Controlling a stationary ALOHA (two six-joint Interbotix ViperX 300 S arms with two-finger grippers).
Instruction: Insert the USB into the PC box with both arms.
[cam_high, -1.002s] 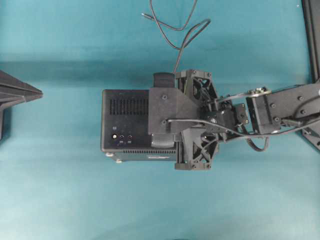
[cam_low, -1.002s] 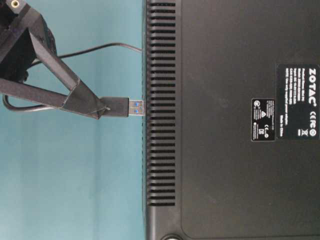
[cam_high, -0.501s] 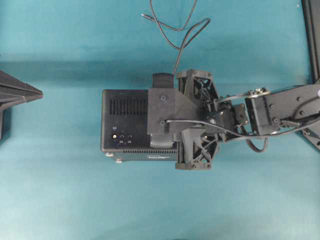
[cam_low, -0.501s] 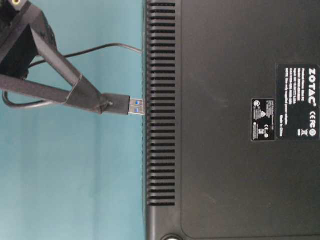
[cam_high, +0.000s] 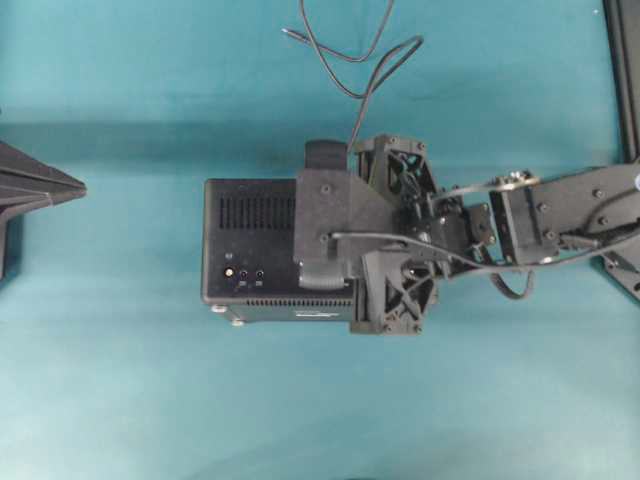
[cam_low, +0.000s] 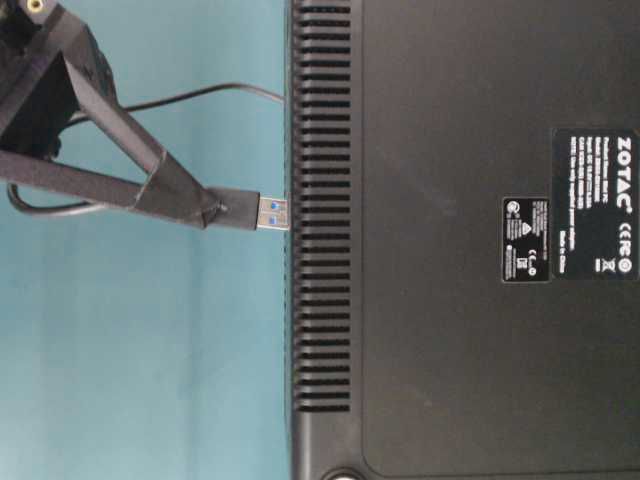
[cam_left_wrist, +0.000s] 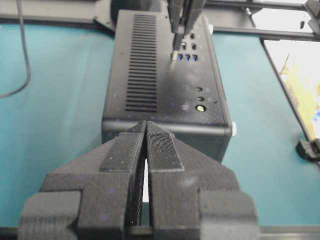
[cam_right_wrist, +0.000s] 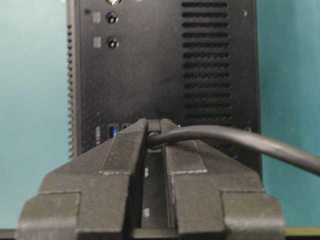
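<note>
PC box (cam_high: 255, 250) is the biggest thing here: a black case lying on the teal bench (cam_high: 150, 400), its face of ports turned upward, with vent slots, small round sockets and a row of blue ports showing in the left wrist view. The right arm reaches in over it from the right of the overhead view, and the right tool (cam_low: 205, 212) is pinched nearly shut on the USB (cam_low: 255, 212), gripping the dark plug body so that the metal tip with its blue tongue sticks out past the fingertips. In the table-level view the plug's long axis runs square to the ported face, and the tip sits just at that face, touching or all but touching; I cannot tell whether it has entered a port. In the left wrist view the tip comes down at the row of blue ports, apparently at the left end, so the coming move is, I judge, a straight push along the plug's own axis into the box. The left tool (cam_left_wrist: 146, 150) is closed on nothing and hangs well back from the near end of the box, so the right arm is by far the nearer. The cable (cam_high: 360, 70) trails away over the bench beyond the box.
</note>
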